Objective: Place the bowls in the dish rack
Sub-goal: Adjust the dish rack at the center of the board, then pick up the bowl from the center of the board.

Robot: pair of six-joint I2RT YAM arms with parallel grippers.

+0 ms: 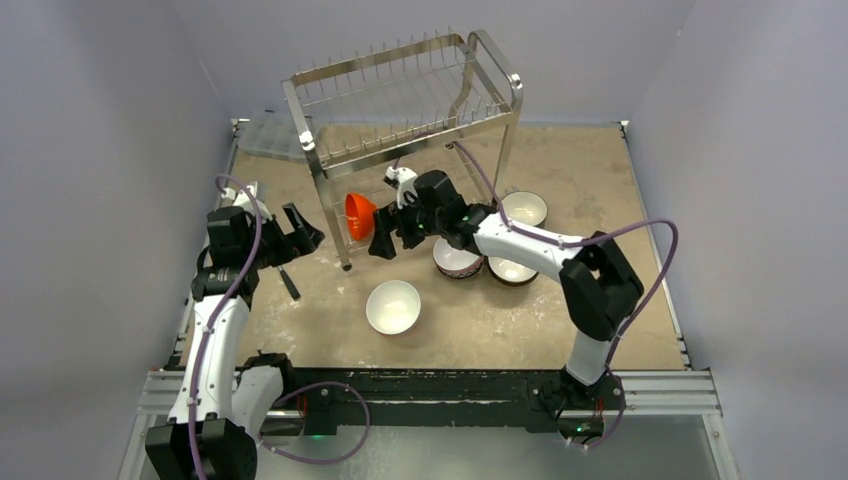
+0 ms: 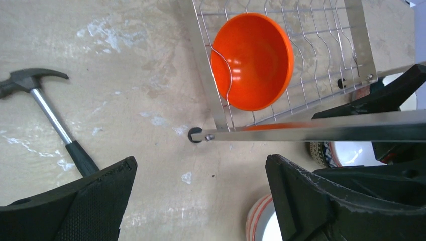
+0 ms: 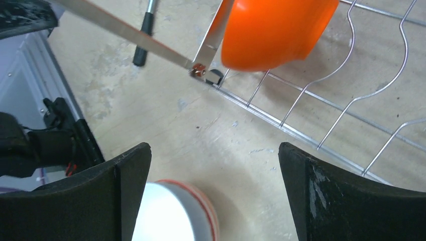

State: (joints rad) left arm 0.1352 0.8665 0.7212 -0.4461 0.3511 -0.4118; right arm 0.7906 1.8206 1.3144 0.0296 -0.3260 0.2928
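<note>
top: orange bowl [image 1: 358, 215] on edge in dish rack [image 1: 400, 100] lower tier, white bowl [image 1: 392, 306] and three more bowls [image 1: 512, 270] on counter [image 1: 600, 180] | left wrist: left gripper [image 2: 201, 165] wide, empty, hammer [image 2: 50, 118] nearby | right wrist: right gripper [image 3: 215, 150] wide, empty, near orange bowl

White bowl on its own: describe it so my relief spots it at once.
Find the dish rack at the far side of the table, then come toward the near edge from its near-left leg. The white bowl sits upright on bare tabletop there. The other three bowls cluster to its right and the orange bowl is in the rack; this one stands alone.
</note>
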